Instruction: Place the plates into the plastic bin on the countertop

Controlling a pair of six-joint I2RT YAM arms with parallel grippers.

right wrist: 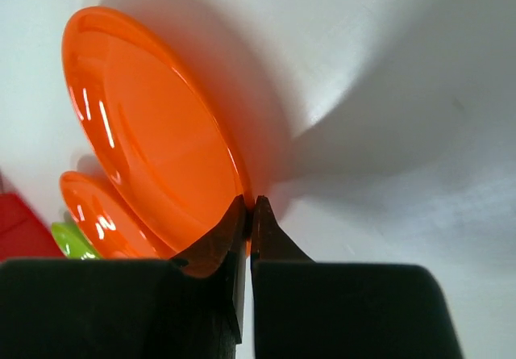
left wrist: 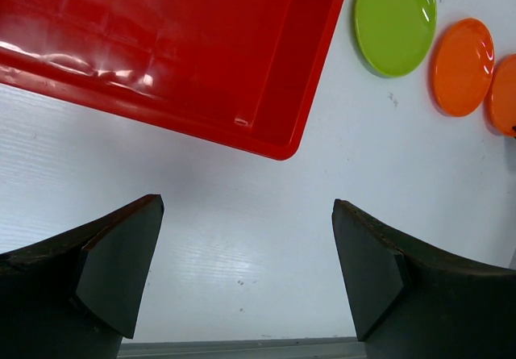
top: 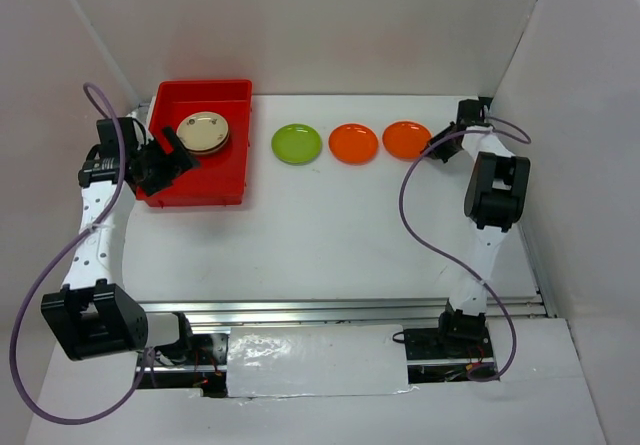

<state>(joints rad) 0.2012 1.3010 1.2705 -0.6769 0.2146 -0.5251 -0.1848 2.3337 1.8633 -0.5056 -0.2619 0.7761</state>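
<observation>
The red plastic bin [top: 215, 160] stands at the back left of the white countertop [top: 330, 235] and holds a stack of plates with a cream one on top [top: 204, 132]. A lime green plate [top: 297, 144] and two orange plates [top: 354, 143] [top: 406, 140] lie in a row to its right. My right gripper [right wrist: 251, 204] is shut on the rim of the right orange plate [right wrist: 145, 125], tilting it up. My left gripper [left wrist: 246, 214] is open and empty, over the countertop just in front of the bin's corner [left wrist: 278, 145].
White walls enclose the countertop at the back and both sides. A metal rail [top: 340, 310] runs along the near edge. The green plate [left wrist: 395, 20] and an orange plate [left wrist: 462, 67] also show in the left wrist view.
</observation>
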